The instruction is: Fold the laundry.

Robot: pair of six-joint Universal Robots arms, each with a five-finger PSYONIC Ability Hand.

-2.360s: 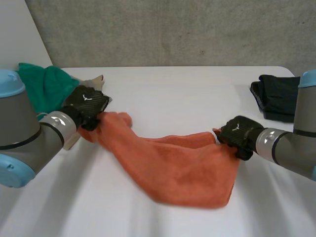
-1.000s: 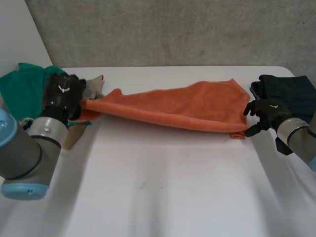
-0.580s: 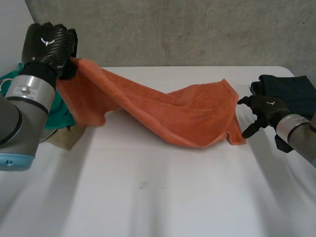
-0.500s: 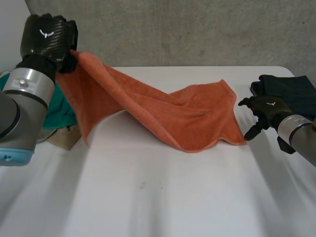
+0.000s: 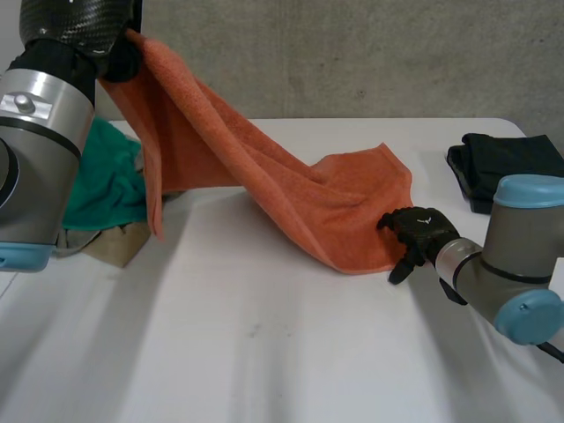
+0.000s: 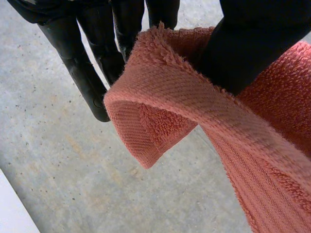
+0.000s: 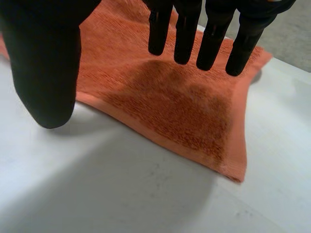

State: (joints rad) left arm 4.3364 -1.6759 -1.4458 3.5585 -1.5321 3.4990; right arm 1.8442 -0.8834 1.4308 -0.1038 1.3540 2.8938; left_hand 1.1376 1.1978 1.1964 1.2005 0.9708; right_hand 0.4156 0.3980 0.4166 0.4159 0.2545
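Left hand (image 5: 77,19): raised high over the table's left side, with thumb and fingers pinching the hem of the orange terry towel (image 5: 291,189).
Orange terry towel: slopes down from that hand. Its lower end lies flat on the white table (image 5: 264,352).
Right hand (image 5: 416,233): fingers straight and spread, thumb apart, over the towel's lying corner.
Crumpled green cloth (image 5: 106,181): behind the hanging towel.
Folded black cloth (image 5: 507,159): table's right, apart from the towel.
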